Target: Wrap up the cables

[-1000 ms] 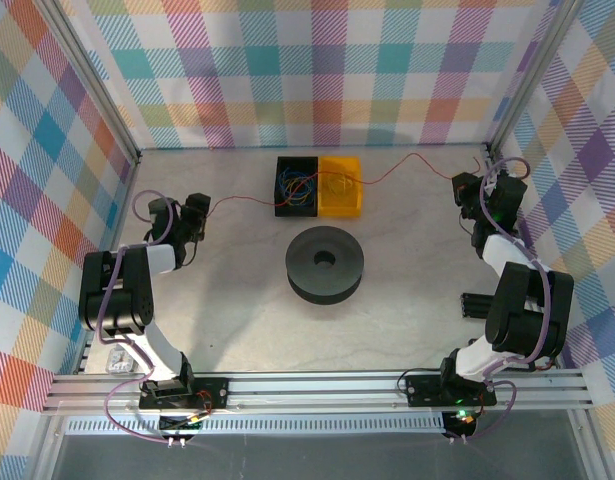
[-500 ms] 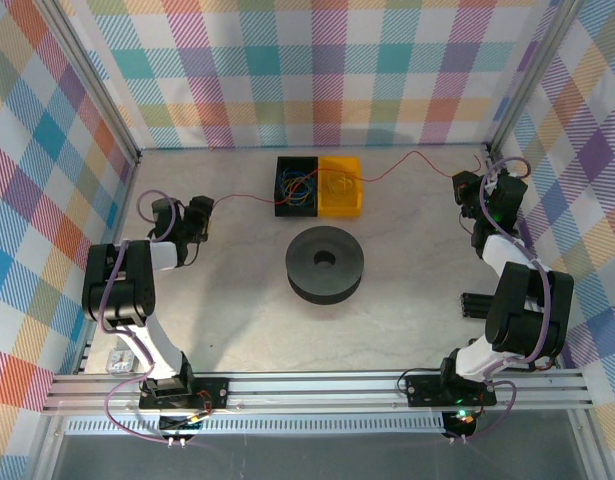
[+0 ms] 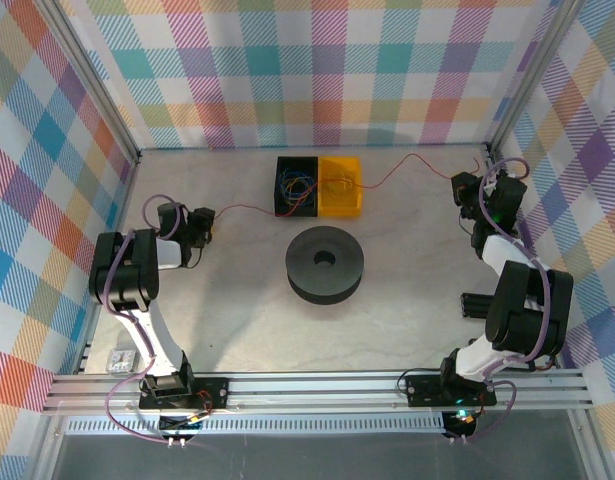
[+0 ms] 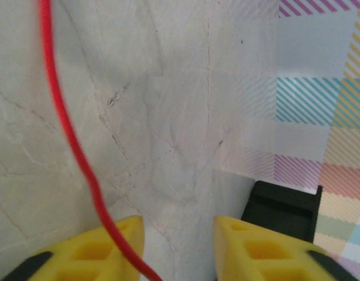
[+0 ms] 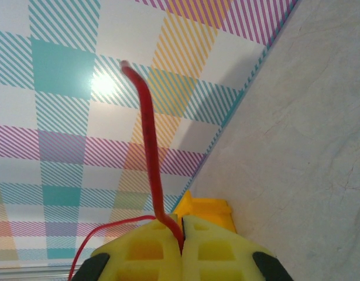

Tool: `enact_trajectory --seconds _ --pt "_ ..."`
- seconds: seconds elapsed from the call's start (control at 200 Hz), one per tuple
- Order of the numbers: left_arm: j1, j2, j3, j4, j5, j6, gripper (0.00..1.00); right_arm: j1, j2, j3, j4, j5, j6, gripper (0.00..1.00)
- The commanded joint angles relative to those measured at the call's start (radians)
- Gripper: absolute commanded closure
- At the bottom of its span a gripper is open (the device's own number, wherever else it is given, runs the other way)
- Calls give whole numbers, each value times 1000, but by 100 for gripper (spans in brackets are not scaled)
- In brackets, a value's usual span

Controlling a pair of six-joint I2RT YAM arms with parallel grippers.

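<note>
Barely begun, judging by the layout. Stretches in one long slack line across the upper part of the top view: red cable (image 3: pixel 407 160), from the left hand (image 3: pixel 205 222) at middle left, over the two-part box (image 3: pixel 359 190) at upper centre, on to the right hand (image 3: pixel 465 188) at upper right. Lies unwound on the desk (image 3: pixel 237 300). No loop yet round the black spool (image 3: pixel 326 263) at centre frame, just below the box and bare.

Right hand: pressed together, pinching the red cable close to its end. In its wrist view, a short red stub curving up past the yellow fingertips (image 5: pixel 144 249).

Left hand: spread, with a clear gap between the yellow pads (image 4: pixel 256 249). In its wrist view, red cable coming down from the upper left and crossing one pad at the lower edge; not clamped, contact hard to tell.

In the black half of the box: a tangle of blue, orange and yellow strands (image 3: pixel 299 186), loose and unsorted.

Left to do, seemingly nearly everything: closing the left hand on the red cable, gathering the length, winding it (probably round the spool), then dealing with the tangled strands.
</note>
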Motion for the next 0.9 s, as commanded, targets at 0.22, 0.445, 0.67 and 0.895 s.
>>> enact_trajectory --seconds 0.22,0.445,0.67,0.895 --pt "0 -162 96 -261 -50 226 100 56 67 138 -239 -107 -176 100" --pt "-32 -391 218 -609 -194 489 100 111 76 208 -510 -50 -353 86" --pt "-67 -520 350 -775 -281 621 100 112 56 249 -645 -88 -437 36" --pt "-123 -571 454 -828 -345 689 100 114 -50 249 -767 -82 -483 3"
